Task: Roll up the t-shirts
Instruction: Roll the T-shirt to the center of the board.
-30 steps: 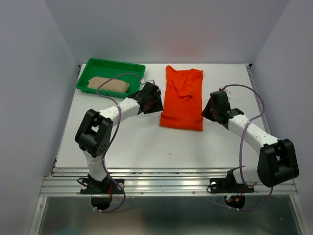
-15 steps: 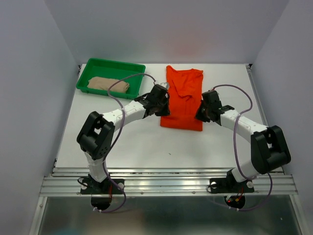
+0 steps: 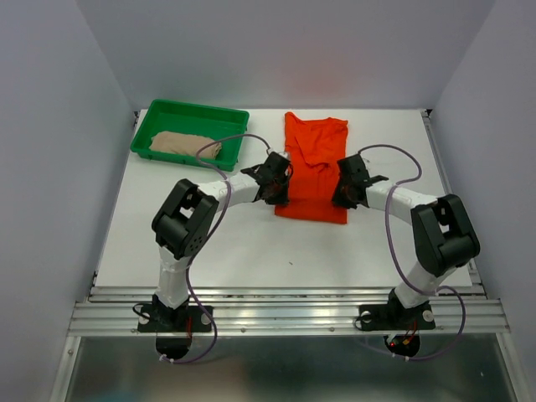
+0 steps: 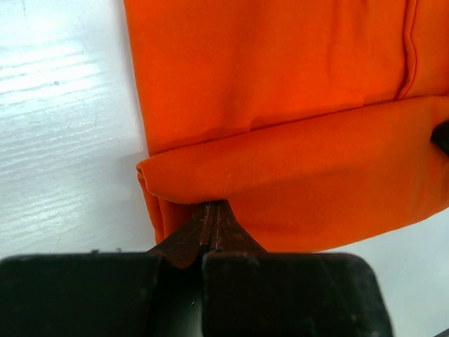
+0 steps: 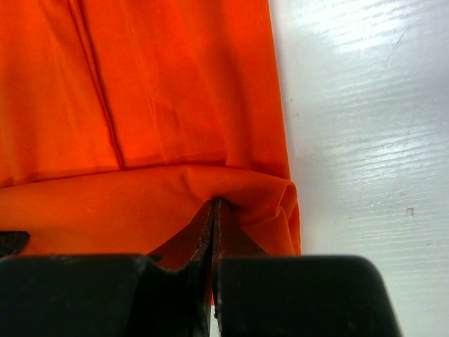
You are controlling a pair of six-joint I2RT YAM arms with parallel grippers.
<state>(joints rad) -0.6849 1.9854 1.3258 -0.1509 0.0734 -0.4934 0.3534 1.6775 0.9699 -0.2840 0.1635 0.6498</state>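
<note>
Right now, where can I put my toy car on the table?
The wide bare table strip between the orange t-shirt and the arm bases is free; so is the back right corner. It's crowded where the left claw and right claw pinch the shirt's edges.

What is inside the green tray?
The green tray holds only the beige t-shirt, a compact bundle toward its front side. The floor beneath the bundle is covered, so anything under it cannot be seen.
</note>
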